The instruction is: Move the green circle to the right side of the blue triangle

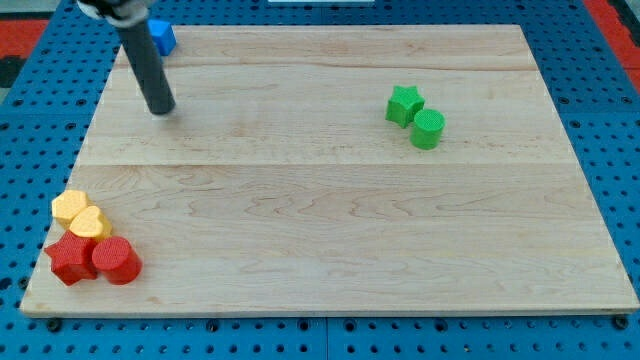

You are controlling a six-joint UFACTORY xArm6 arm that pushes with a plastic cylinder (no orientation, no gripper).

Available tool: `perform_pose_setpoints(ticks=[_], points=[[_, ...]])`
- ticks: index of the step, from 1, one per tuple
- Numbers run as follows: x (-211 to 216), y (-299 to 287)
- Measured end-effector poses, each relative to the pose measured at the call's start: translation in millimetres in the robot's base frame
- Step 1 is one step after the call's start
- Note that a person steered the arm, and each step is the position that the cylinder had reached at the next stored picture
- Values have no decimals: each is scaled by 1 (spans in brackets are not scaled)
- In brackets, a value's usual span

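**Getting behind the green circle for a long push left**

Our tip (162,109) rests on the bare wood in the far-left part of the board, touching no block; it is a plain rod with nothing to open or close, and it holds nothing. Just beyond it, at the far-left corner, sits a blue block (161,38), partly hidden by the rod. We take it to be the blue triangle, though its shape cannot be made out from here.

The green circle (427,129) stands well apart from us, over in the far-right part of the board, touching or almost touching a green star (404,104) that lies just to its far-left side. In the near-left corner a cluster of four is packed together: a yellow block (70,207), a yellow heart (90,223), a red star (70,258) and a red circle (116,261). They are out of our way.

To do this step well, we judge that we should swing round the near side of the two green blocks and come in on the circle's right face. The star sits on the direct line toward the blue block, so a straight push risks carrying it along. We would first nudge the circle a little nearer to clear the star, then drive it left with the tip centred on it, since a round block slips off an off-centre push. We should stop just right of the blue block, without knocking it.
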State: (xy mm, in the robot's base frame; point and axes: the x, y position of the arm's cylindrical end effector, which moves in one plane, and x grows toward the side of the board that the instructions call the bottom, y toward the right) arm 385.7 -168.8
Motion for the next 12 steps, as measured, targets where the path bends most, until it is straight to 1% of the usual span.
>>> perform_pose_setpoints(ticks=[1,2,3,4,5,6,8,9,10,12], points=[[47,90],[85,180],[92,272],[86,346],[55,351],[21,308],[-57,201],[-69,173],[-73,146],[-123,49]])
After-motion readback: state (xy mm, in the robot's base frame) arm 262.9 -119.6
